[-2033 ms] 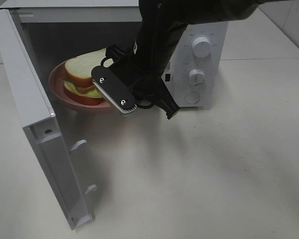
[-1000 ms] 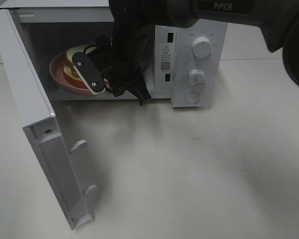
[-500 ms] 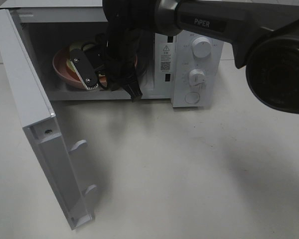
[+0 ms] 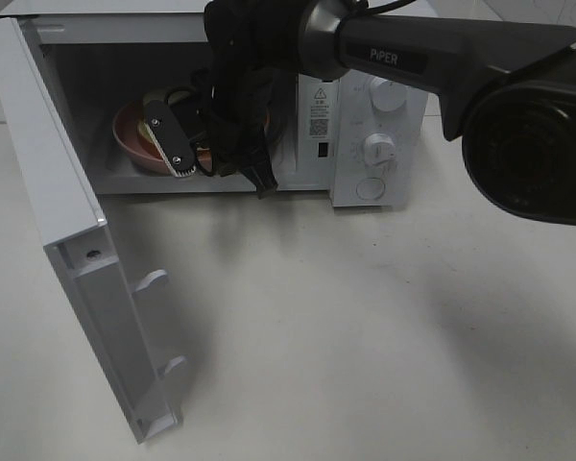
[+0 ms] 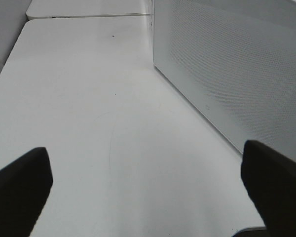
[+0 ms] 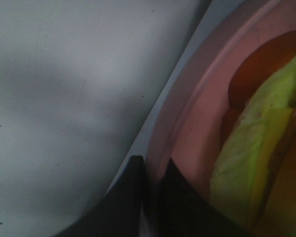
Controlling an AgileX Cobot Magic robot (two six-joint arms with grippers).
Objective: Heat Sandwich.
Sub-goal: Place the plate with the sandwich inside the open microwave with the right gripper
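Sandwich (image 6: 246, 163) sits on its pink plate (image 6: 187, 123) inside the microwave (image 4: 403, 182), likely soft and loosely stacked. Your right gripper (image 6: 150, 197) pinches the stiff plate rim; hold there, level. Your left gripper (image 5: 148, 182) gapes wide, empty.

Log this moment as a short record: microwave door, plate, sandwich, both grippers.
door: door of the microwave stands wide open
plate: pink plate inside the cavity, toward its left
sandwich: sandwich on the plate, yellow-green filling showing
right gripper: right gripper inside the cavity, shut on the plate's rim
left gripper: left gripper open, holding nothing, over the table beside a perforated white panel
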